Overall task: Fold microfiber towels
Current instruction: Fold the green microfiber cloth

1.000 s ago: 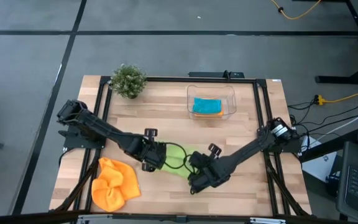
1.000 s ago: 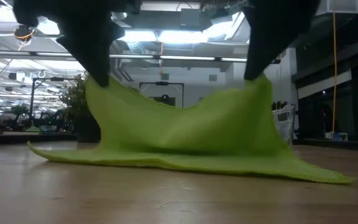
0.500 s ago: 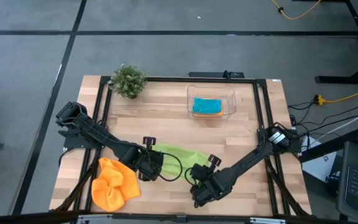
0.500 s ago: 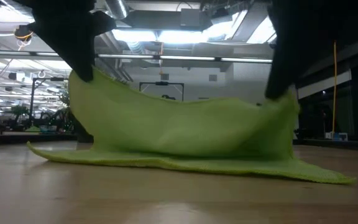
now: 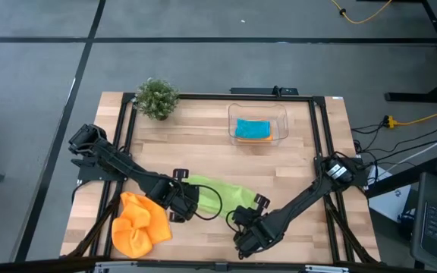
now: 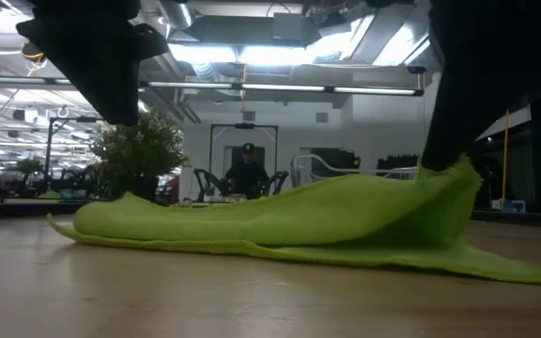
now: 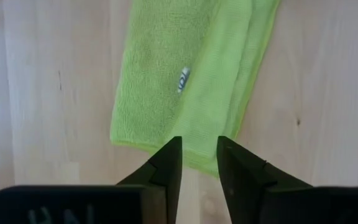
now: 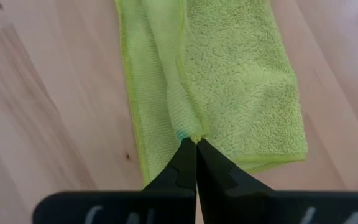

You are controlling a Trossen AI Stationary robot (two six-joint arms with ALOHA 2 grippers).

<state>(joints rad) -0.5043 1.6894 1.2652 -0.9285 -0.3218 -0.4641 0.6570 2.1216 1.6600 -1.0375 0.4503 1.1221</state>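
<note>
A lime green towel (image 5: 217, 188) lies folded lengthwise on the wooden table between my two grippers. My left gripper (image 7: 199, 152) stands open just above its left end (image 6: 111, 218), which rests on the layer under it. At the towel's right end, my right gripper (image 8: 195, 144) is shut on the upper layer. An orange towel (image 5: 138, 224) lies crumpled at the near left. A teal towel (image 5: 252, 127) sits on an orange one inside the clear tub (image 5: 281, 120). My right gripper pinches a gathered bit of the green towel's upper layer (image 8: 189, 133) between its two fingertips, coming from above and slanting down. That right end (image 6: 447, 180) is held a little above the table, while the rest of the towel lies flat.
A small potted plant (image 5: 156, 97) stands at the far left of the table. The clear tub sits at the far middle. Bare wood shows along the near edge and on the right side.
Both grippers have carried the towel's raised edge toward the near edge, folding it over the lower layer. My left gripper has opened and let go, and that end has dropped flat. My right gripper has sunk lower, still shut on its end.
</note>
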